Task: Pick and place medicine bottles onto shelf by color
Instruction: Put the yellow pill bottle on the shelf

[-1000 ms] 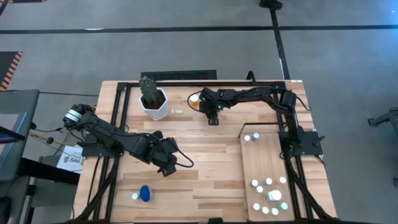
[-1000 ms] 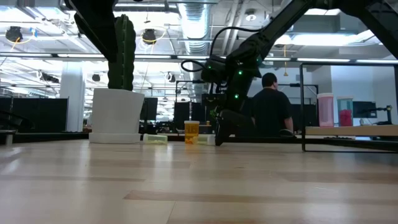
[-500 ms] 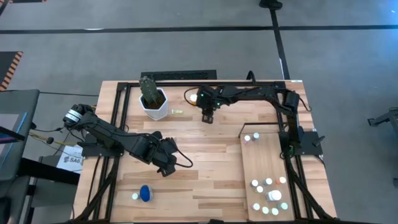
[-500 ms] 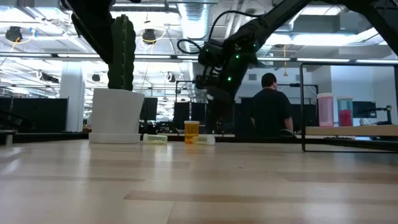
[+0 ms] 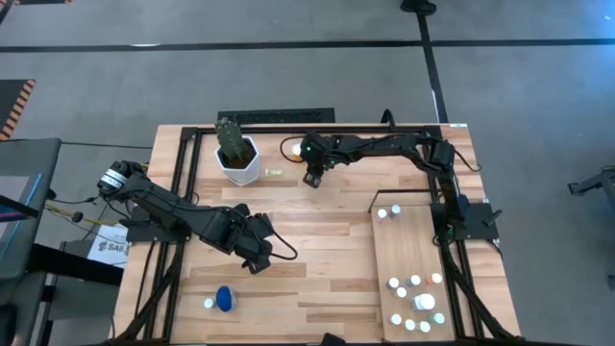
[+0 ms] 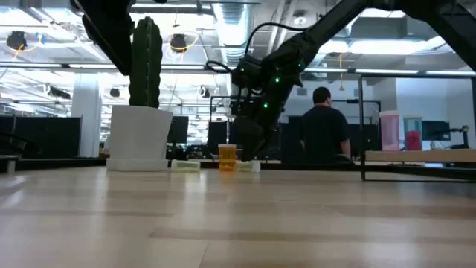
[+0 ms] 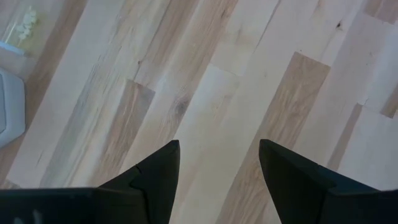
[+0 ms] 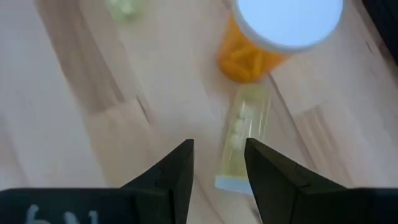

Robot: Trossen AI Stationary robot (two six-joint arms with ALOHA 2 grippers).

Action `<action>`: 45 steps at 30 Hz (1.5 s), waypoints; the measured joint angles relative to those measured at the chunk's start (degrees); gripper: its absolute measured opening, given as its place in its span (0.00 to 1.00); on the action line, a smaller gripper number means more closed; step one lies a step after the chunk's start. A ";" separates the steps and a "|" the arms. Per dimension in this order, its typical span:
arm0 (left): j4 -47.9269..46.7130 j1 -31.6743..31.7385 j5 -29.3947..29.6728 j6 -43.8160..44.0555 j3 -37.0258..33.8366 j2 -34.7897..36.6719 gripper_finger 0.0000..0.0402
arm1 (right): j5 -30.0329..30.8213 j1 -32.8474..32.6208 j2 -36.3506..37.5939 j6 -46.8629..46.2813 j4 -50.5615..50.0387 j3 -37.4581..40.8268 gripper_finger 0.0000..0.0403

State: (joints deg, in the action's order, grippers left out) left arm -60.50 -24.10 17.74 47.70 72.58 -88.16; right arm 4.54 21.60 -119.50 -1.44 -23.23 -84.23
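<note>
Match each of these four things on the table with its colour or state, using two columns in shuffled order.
Things:
1. orange bottle
2. yellow-green vial
3. cactus pot
4. left gripper

States:
A. open, holding nothing
B. lying on its side
C. white, hexagonal
D. upright, white cap

Pairs: 1-D, 2-B, 3-C, 4-A

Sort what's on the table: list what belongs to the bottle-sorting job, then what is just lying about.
Job:
- orange bottle, upright
- pale yellow vial, lying beside it
- blue bottle
- small white-capped bottle
- bottles on shelf
- shelf
- right hand, above the vial

Lying about:
- cactus pot
- left hand, idle over bare wood
</note>
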 joint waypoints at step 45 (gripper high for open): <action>2.75 0.15 5.79 -0.76 0.02 -0.02 0.52 | -4.61 3.99 5.68 4.49 -19.71 0.23 0.32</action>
State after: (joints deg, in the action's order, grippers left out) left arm -57.75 -23.94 23.53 46.94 72.60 -88.18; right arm -0.08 25.59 -113.82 3.05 -42.94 -84.01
